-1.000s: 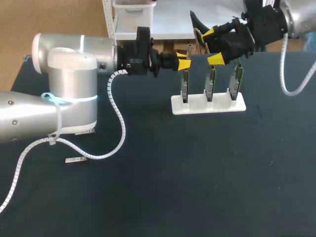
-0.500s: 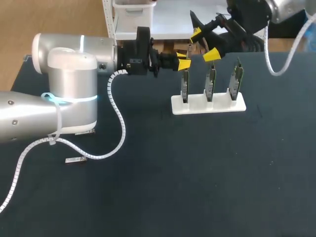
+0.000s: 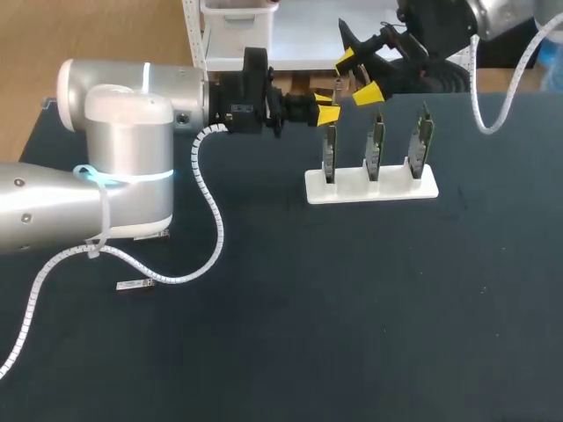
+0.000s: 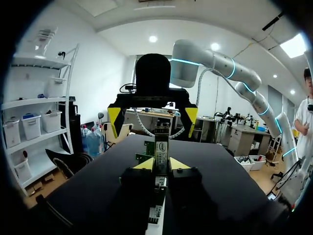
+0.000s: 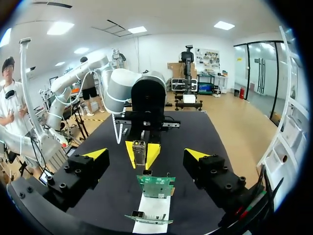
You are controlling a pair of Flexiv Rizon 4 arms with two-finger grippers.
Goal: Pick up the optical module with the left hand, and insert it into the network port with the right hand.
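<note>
**Handover above the stand**

My left jaws are clamped on the module [image 4: 161,143], a slim metal bar with a pale label, held above the end of the white stand [image 3: 424,188] nearest my left arm. My right jaws gape wide opposite it, touching nothing. Next, I judge, they must close squarely on its free end.

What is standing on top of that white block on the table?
Three green circuit boards stand upright in a row on the white block. Their bottom edges sit down inside its slots, so those parts are hidden.
</note>
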